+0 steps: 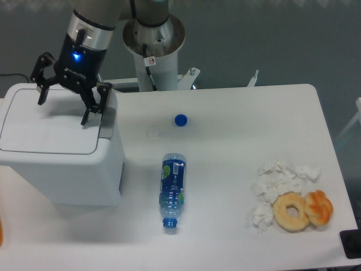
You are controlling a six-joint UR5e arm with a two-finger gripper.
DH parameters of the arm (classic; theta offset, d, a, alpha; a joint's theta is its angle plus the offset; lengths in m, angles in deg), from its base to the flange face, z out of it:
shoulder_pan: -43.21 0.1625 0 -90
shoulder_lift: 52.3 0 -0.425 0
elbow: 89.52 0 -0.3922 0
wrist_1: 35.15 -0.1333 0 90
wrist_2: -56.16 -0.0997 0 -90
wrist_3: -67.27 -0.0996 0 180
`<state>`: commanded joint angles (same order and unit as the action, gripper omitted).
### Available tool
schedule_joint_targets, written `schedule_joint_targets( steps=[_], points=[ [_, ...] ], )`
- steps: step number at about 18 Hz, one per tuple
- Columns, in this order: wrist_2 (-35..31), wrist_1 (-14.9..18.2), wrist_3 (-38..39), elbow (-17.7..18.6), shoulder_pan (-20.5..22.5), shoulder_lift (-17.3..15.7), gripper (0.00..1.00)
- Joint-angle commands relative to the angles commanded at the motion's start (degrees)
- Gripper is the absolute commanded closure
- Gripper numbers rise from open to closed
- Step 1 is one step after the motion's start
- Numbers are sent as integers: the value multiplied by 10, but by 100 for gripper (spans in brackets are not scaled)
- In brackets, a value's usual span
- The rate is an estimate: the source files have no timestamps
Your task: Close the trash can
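The trash can (59, 164) stands at the left end of the table (237, 101), directly beneath the jaws, its flat white lid (48, 130) lying down on the body. The jaws spread wide over the rear part of that lid, holding nothing; one dark finger (41, 95) hangs over the lid's back left area and the other finger (87, 113) near its right edge, by the grey strip (108, 121) along that side. Whether the tips touch the lid cannot be told. Right of the jaws lies a small blue cap (180, 119). Below and to their right, a clear bottle (172, 191) with a blue label lies on its side. Far to the right sit crumpled tissues (276, 180) beside a doughnut (291, 212) and a pastry (319, 207).
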<state>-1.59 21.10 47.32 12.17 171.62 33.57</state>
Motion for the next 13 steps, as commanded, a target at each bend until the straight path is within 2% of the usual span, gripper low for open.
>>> schedule_joint_targets(
  steps=[5,10,13],
  points=[
    [14,0,-1,-9,22,0,0],
    [-2,1,-5,-47,67,4,0],
    [-33,2,-105,-47,84,6,0]
  ],
)
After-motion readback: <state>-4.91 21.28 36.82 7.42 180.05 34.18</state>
